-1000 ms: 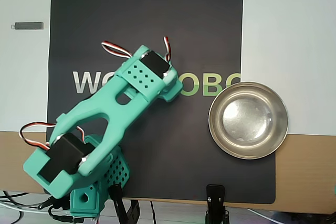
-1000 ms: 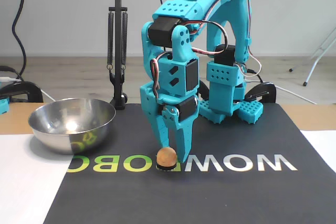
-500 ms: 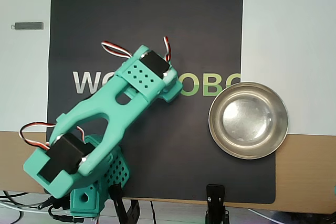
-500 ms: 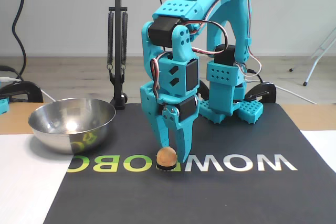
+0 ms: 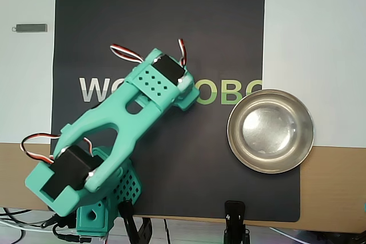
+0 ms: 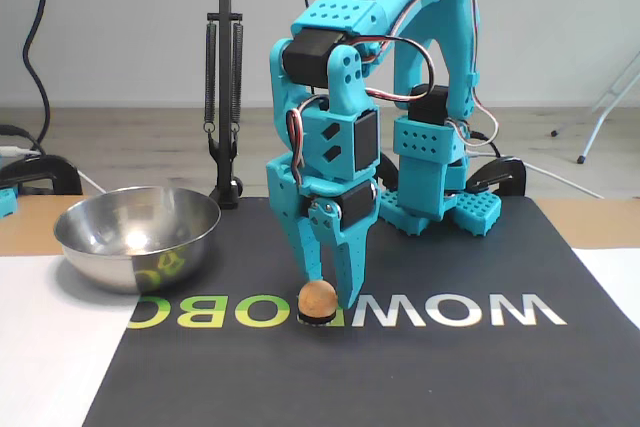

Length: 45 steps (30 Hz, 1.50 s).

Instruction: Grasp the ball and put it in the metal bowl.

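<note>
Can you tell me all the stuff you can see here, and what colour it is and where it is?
Ball: one, peach-orange, on a small black stand on the mat's letters, right under the pincer in the fixed view; hidden by the arm in the overhead view.
Metal bowl: one, shiny silver, empty, on the mat's right edge in the overhead view, left in the fixed view.
Mat: one, black with white and green letters, in the middle of the table.
Small bar: one, grey, on the white sheet at top left in the overhead view.
Lamp stand: one, black, behind the bowl.
Arm: one, turquoise, reaching over the mat.
Pincer: one, turquoise, pointing down, tips just behind the ball.
</note>
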Motion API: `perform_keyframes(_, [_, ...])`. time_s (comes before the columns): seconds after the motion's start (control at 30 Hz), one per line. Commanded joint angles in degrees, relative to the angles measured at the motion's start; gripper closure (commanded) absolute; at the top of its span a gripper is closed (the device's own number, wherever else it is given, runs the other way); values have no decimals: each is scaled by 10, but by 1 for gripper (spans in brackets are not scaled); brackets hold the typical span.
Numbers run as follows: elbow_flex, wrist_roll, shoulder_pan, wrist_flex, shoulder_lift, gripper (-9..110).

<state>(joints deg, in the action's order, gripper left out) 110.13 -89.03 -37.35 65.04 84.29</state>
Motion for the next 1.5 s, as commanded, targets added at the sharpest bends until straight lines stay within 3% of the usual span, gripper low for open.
perform_keyframes(0.0, [-36,1,4,4,24,56])
perform_keyframes(1.47, [-58,1,1,2,23,51])
